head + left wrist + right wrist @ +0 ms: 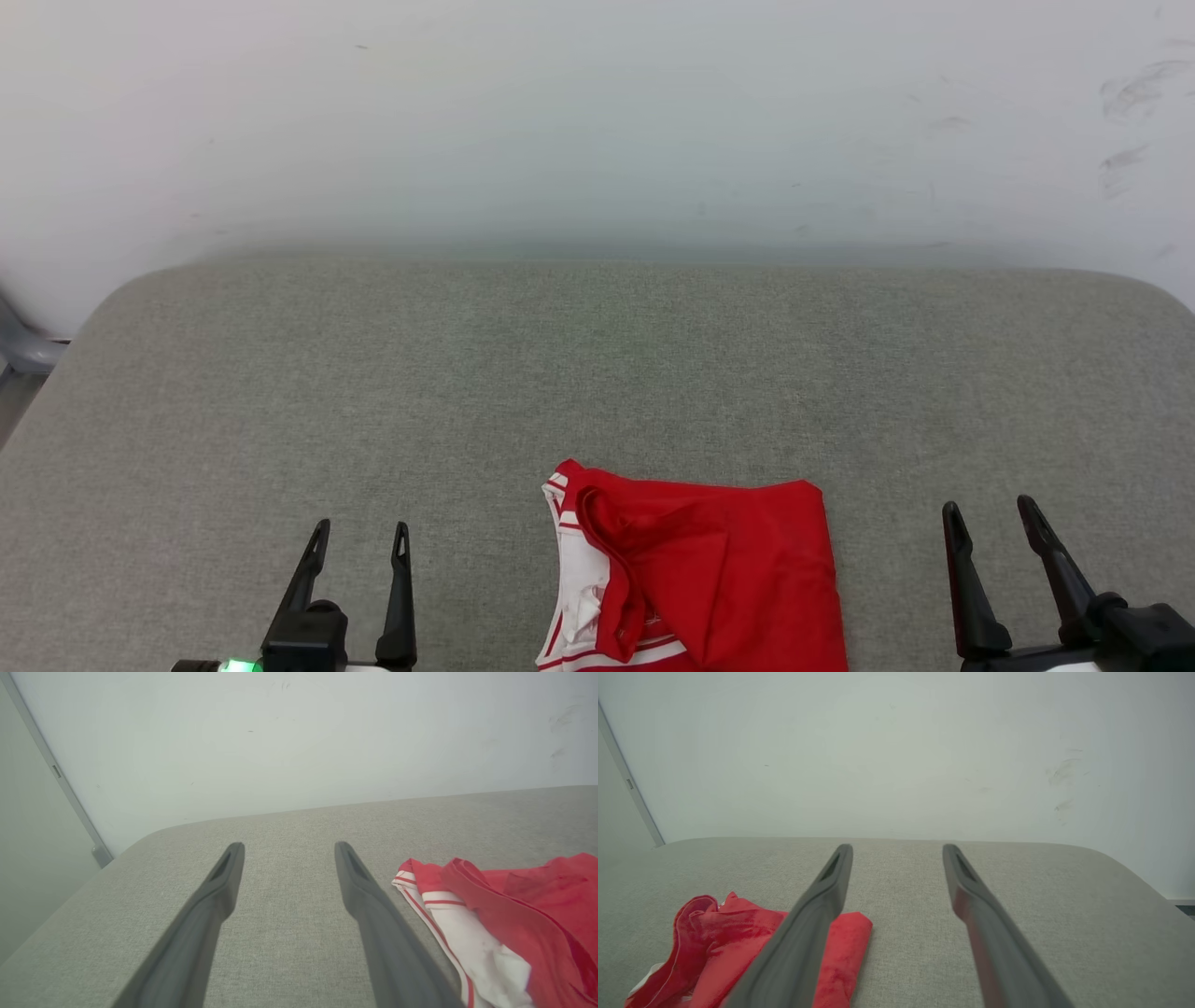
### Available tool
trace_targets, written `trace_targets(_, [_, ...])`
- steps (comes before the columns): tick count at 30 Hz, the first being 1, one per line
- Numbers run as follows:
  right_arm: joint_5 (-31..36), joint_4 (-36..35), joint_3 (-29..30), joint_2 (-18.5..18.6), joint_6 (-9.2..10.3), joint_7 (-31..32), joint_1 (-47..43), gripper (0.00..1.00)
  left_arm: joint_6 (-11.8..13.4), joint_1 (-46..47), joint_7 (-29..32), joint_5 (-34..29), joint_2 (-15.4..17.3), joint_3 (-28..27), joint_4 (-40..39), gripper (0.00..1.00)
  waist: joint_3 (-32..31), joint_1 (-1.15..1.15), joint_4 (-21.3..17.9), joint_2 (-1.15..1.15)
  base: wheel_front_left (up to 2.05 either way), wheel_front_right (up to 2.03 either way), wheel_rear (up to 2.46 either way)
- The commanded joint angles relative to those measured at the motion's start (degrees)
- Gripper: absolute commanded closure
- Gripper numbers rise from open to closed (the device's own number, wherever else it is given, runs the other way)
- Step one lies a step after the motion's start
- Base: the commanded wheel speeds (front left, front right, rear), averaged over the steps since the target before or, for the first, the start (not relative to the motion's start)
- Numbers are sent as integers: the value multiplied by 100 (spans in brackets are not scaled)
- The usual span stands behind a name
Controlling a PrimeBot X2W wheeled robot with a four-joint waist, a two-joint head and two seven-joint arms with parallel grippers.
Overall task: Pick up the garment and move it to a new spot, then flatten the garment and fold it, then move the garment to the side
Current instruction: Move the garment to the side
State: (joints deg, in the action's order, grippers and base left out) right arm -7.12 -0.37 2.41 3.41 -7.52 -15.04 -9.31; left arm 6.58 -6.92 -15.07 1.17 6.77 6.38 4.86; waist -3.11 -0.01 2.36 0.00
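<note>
The garment (709, 579), a red shirt with a white sleeve and striped trim along its left side, lies loosely folded on the grey padded surface (597, 373) at the near edge, between my two grippers. Its lower part runs out of the head view. My left gripper (360, 534) stands open to the garment's left, with nothing between its fingers. The right gripper (991, 510) is open too, to the garment's right and apart from it. The left wrist view has the garment (509, 914) right of the left gripper (288, 848). The right wrist view has the garment (714, 947) left of the right gripper (897, 850).
A pale wall (597, 121) rises behind the padded surface's far edge. The surface's rounded corners show at far left (131, 289) and far right (1148, 289). A grey object (23, 345) sits off the left edge.
</note>
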Motion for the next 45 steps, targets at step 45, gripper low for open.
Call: trace_targets(45, [-3207, 726, -1451, 2396, 6, 4899, 2753, 0, -133, 419, -13, -16, -76, 227, 106, 0, 591, 1, 646, 0, 0, 0, 0])
